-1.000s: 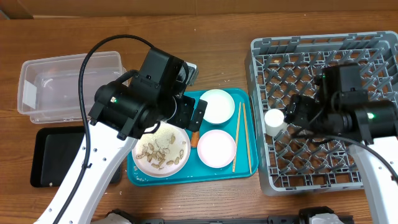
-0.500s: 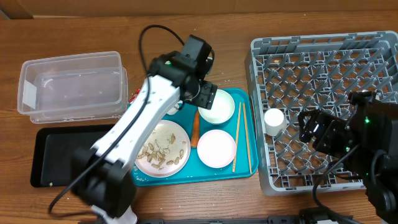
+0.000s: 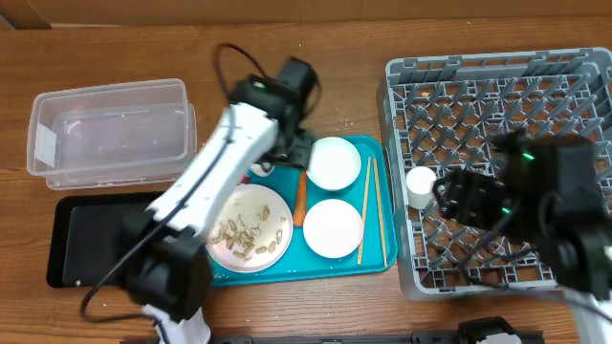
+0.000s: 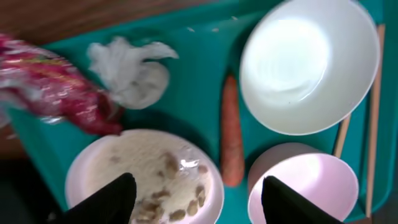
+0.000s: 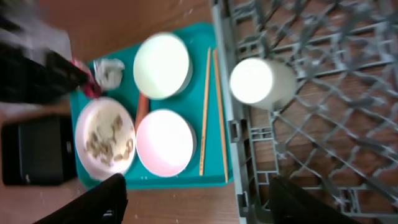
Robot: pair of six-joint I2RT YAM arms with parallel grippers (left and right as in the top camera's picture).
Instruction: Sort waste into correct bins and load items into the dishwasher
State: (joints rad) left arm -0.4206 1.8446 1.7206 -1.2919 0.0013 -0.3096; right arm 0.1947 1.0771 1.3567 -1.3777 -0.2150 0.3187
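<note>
My left gripper (image 4: 202,205) hangs open and empty, high over the teal tray (image 4: 199,118), near its far edge in the overhead view (image 3: 295,143). Below it lie the red wrapper (image 4: 53,87), the white tissue (image 4: 130,68), the carrot (image 4: 231,130), a white bowl, a pink bowl and the plate (image 3: 251,229) with beige scraps. The chopsticks (image 3: 365,210) lie along the tray's right side. My right gripper (image 5: 208,205) is open and empty above the grey dish rack (image 3: 497,65), just right of the white cup (image 3: 421,183) standing in it.
The clear tub (image 3: 110,129) sits at the back left. The black tray (image 3: 86,239) lies in front of it, partly under my left arm. The rack's left wall (image 5: 227,118) stands between the cup and the teal tray.
My left arm has moved lower near the tray's far edge. The right gripper let go of the cup, drew back, then came closer again.
</note>
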